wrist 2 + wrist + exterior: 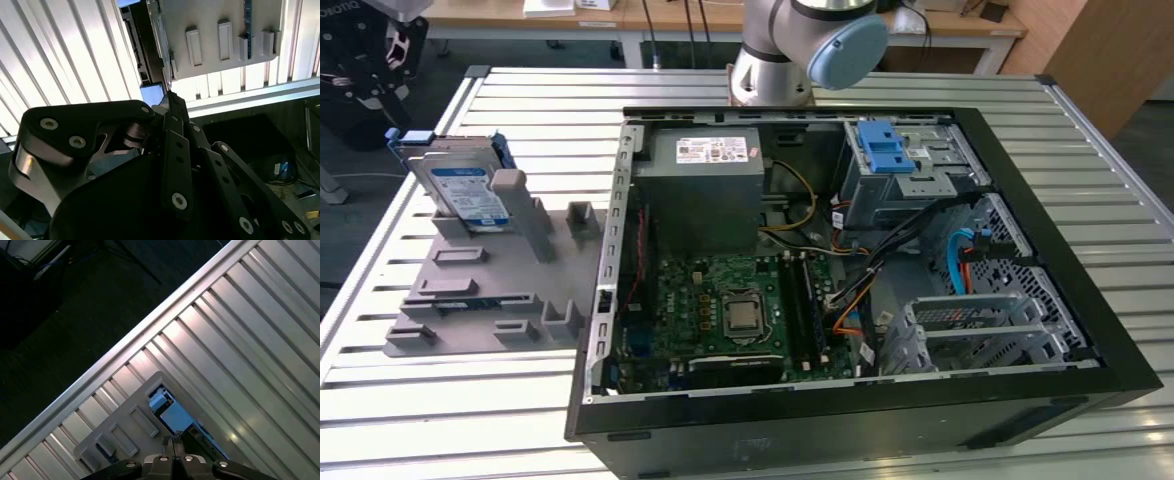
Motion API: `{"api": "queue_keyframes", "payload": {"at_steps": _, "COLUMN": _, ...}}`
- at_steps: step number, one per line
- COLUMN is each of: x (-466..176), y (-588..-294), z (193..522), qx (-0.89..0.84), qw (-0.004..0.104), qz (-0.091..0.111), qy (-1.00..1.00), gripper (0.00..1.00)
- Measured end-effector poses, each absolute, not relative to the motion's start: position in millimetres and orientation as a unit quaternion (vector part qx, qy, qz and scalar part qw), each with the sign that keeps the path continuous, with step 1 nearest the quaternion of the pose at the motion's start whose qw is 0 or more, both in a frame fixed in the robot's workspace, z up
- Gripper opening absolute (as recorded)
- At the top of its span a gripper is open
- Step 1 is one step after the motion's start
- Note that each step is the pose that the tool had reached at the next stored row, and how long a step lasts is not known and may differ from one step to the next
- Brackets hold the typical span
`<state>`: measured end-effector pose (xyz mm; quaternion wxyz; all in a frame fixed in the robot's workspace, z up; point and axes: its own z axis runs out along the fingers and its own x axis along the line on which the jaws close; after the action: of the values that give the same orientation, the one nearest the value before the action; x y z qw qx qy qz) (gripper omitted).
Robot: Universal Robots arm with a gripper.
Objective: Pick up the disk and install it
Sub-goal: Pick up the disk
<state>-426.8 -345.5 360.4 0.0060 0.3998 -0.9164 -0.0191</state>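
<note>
A ribbed aluminium tabletop [480, 420] fills the scene, with dark floor beyond its edge. An open black computer case [787, 440] lies on its side on it. Inside the case are a green motherboard [734, 310], a grey power supply box [707, 190] and a bright blue latch bracket [887, 150]. The arm's base [781, 60] stands just behind the case.

On the exterior view's left of the case, and just beside it, lies a flat grey holder [480, 290] with raised blocks and slots. The disk [460, 190] stands on edge in a slot of this holder, at the end farthest from the case's front wall, its white-and-blue label facing outward. It is not yet in the case.

In the first wrist view the claw [172, 441] looks down on the holder [125, 430] and the disk's [175, 417] blue-railed top edge. The fingertips seem to be pressed together with nothing between them, though the angle is steep. In the second wrist view the claw [169, 97] points toward the holder [210, 50].
</note>
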Motion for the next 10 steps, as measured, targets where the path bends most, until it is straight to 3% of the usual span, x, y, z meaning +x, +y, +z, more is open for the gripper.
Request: {"api": "queue_keyframes", "payload": {"at_steps": 10, "x": -426.8, "y": -345.5, "z": 359.8, "qx": 0.467, "qw": 0.006, "qz": -0.018, "qy": -0.884, "gripper": 0.11}}
